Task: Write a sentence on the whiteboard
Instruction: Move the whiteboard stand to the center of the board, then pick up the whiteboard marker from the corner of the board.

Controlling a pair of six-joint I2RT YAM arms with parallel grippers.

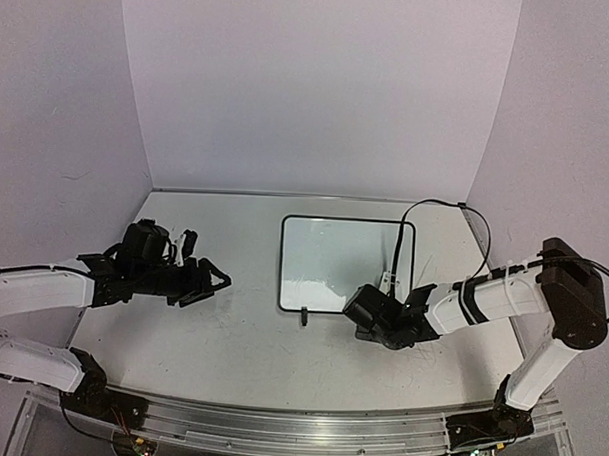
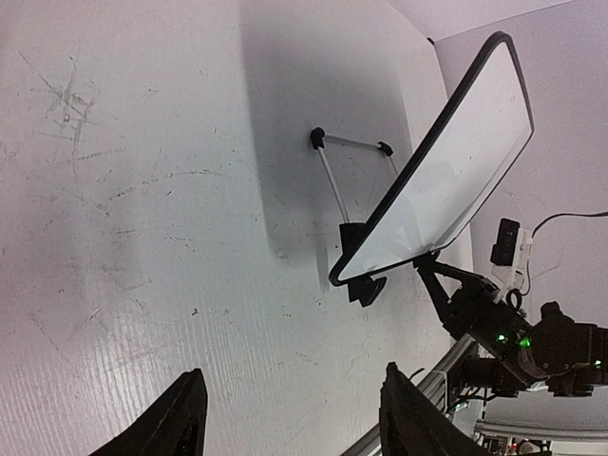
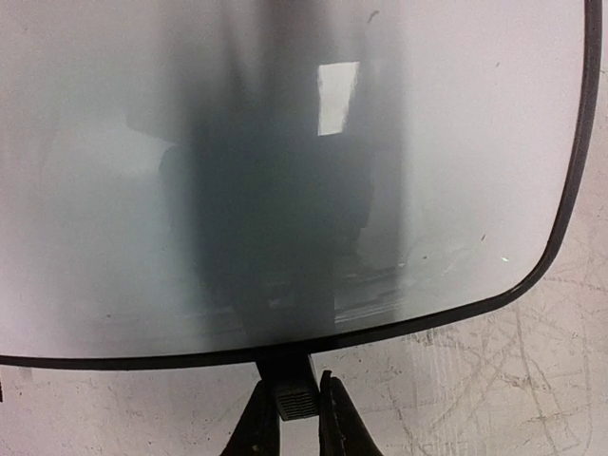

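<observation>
The whiteboard (image 1: pixel 329 254) stands tilted on its wire stand at the table's middle. Its face is blank and no sentence shows on it. It also shows in the left wrist view (image 2: pixel 456 171) and fills the right wrist view (image 3: pixel 456 142). My right gripper (image 1: pixel 367 312) is at the board's near right corner. In its wrist view the gripper (image 3: pixel 296 404) is shut on a black ribbed stand foot (image 3: pixel 296 394) under the rim. My left gripper (image 1: pixel 208 282) is open and empty over the table left of the board, fingers spread wide (image 2: pixel 293 385).
A black cable (image 1: pixel 399 236) arcs from the right arm over the board's right edge. The other stand foot (image 1: pixel 303 314) sits at the board's near left. Purple walls close the back and sides. A metal rail (image 1: pixel 278 427) runs along the near edge.
</observation>
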